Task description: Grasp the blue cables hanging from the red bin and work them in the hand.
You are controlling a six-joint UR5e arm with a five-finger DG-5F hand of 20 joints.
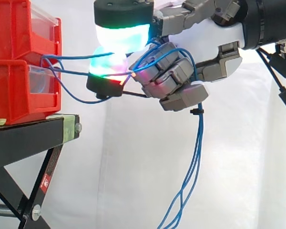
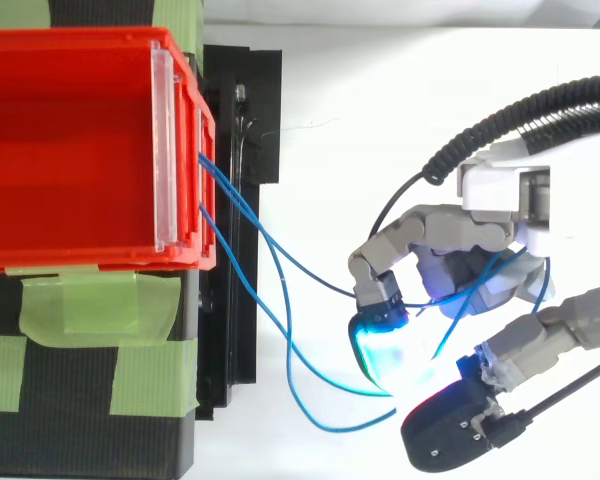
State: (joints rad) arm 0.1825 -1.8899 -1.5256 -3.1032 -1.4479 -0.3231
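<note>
Fingers (image 1: 174,78) of the grey robot hand (image 1: 214,40) are curled round the thin blue cables (image 1: 199,129), which thread between them. From the grip the cables loop across to the front of the stacked red plastic bins (image 1: 14,90) on the black metal stand (image 1: 24,140); their ends hang below the hand.

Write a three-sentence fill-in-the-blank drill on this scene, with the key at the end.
The hand has its fingers curled round the ____ cables. The cables run to the hand from the ____ bins. ____ tape sticks on the black stand.
Missing words: blue; red; green.
</note>
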